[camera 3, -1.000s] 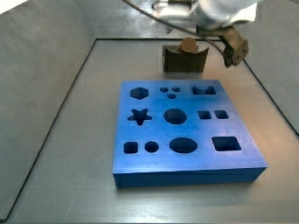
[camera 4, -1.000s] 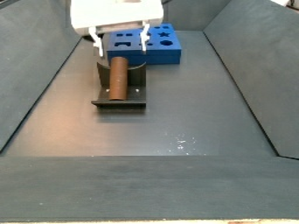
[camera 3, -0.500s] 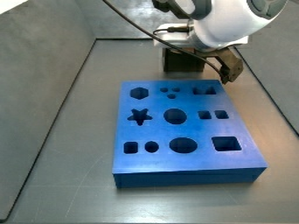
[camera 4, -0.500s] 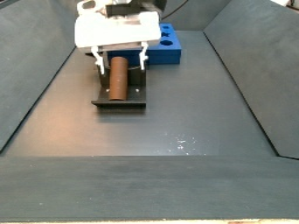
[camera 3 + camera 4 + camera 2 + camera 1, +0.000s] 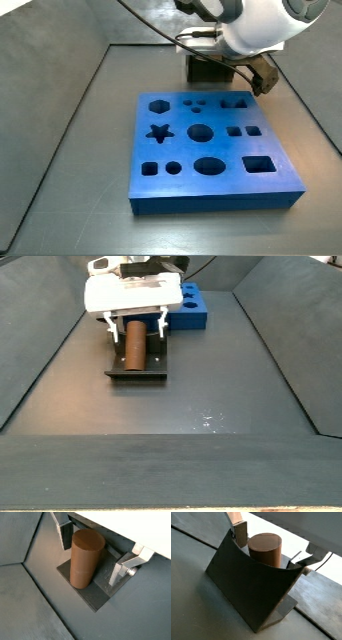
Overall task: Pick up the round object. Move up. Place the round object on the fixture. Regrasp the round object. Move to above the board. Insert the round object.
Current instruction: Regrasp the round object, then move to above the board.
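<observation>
Fingers (image 5: 64, 532) spread wide, flanking the round object (image 5: 85, 558).
Gripper (image 5: 134, 322) low over the fixture (image 5: 138, 366) (peg standing in it), board (image 5: 191, 309) beyond.

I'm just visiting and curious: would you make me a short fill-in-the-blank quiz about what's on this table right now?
1. The round object rests on the ____.
2. The gripper has one finger on each side of the round object, its jaws ____.
3. The board with the cut-out holes is ____ in colour.
4. No hole in the board holds a ____.

Missing words: fixture; open; blue; peg
</observation>
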Robot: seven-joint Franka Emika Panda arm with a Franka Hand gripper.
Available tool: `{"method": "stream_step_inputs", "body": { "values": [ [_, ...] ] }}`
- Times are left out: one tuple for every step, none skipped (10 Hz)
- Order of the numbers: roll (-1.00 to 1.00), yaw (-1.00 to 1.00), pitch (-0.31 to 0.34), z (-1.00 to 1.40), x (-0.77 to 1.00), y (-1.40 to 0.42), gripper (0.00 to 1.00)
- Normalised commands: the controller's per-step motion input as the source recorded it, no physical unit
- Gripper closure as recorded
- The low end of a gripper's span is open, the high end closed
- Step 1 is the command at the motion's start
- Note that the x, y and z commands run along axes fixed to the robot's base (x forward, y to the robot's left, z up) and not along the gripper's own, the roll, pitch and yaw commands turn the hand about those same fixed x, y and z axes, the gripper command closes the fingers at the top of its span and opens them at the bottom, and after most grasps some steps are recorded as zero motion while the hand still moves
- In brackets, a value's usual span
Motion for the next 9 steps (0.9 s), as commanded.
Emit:
{"method": "stream_step_inputs", "body": {
  "values": [
    [0.0, 0.0, 0.0, -0.83, 0.0, 0.0, 1.0],
    [-0.09, -0.07, 0.105, 1.0, -0.16, 0.08, 1.0],
    [-0.09, -0.07, 0.104, 1.0, -0.16, 0.08, 1.0],
    [-0.14, -0.05, 0.08, 1.0, -0.16, 0.08, 1.0],
    [-0.15, -0.02, 0.079, 1.0, -0.15, 0.08, 1.0],
    [-0.16, -0.01, 0.084, 1.0, -0.15, 0.08, 1.0],
    [-0.15, 0.01, 0.091, 1.0, -0.15, 0.07, 1.0],
    [-0.14, 0.02, 0.09, 1.0, -0.14, 0.07, 1.0],
    [-0.11, 0.04, 0.085, 1.0, -0.14, 0.07, 1.0]
  ]
}}
